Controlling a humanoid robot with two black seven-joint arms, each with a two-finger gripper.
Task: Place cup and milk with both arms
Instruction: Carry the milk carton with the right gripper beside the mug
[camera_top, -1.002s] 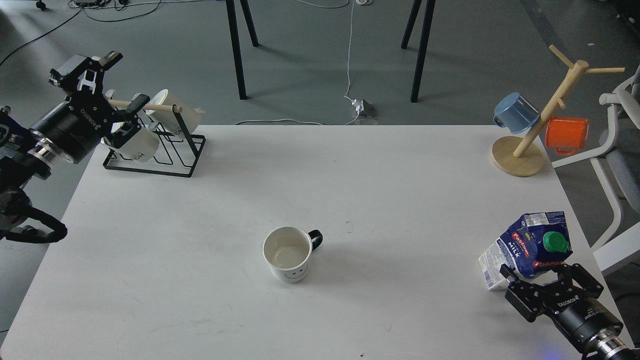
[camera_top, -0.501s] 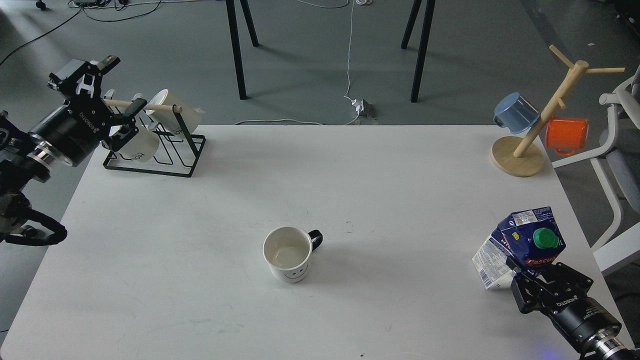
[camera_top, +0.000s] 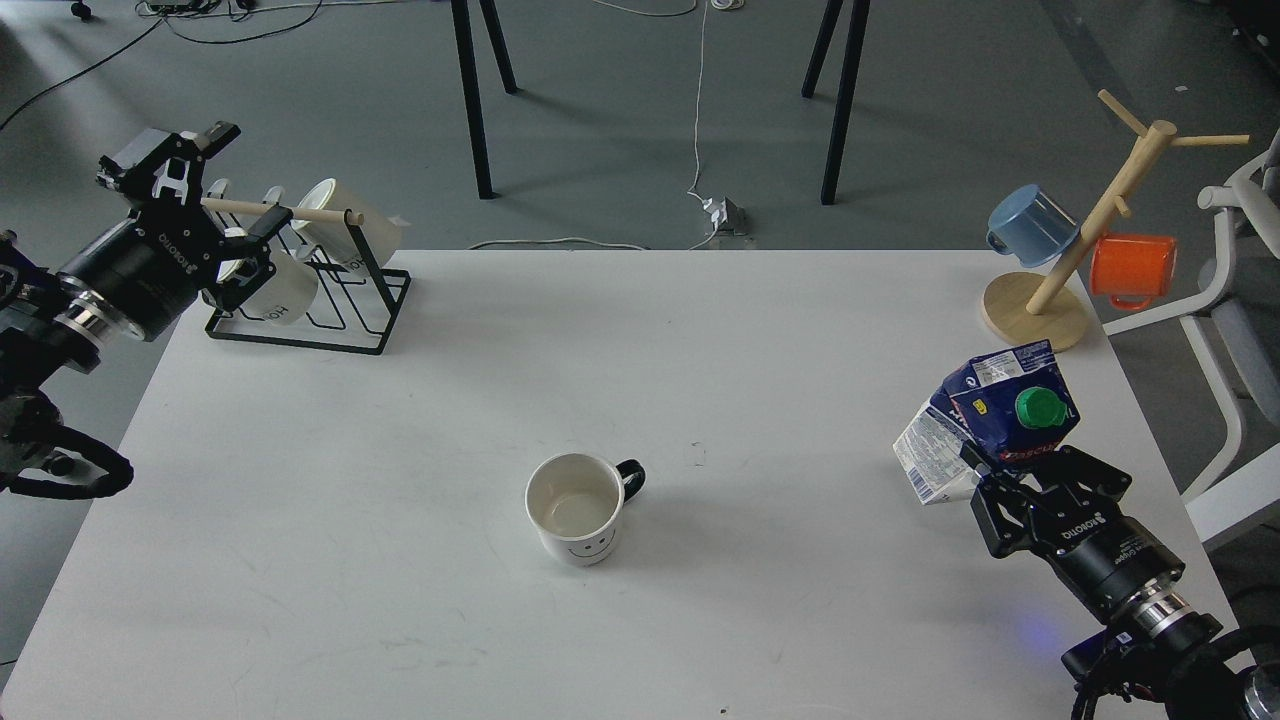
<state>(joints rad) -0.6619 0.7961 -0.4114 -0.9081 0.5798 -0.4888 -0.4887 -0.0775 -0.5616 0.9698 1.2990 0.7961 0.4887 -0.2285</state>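
Standing on white table (camera_top: 400, 500): cup (camera_top: 577, 508) | grey floor (camera_top: 620, 120) behind

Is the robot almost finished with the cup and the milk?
About halfway. The cup already stands upright mid-table, with no gripper touching it. The right gripper holds the milk, upright, over the table's right side. The left gripper hovers open by the black mug rack. Setting the milk down is left.
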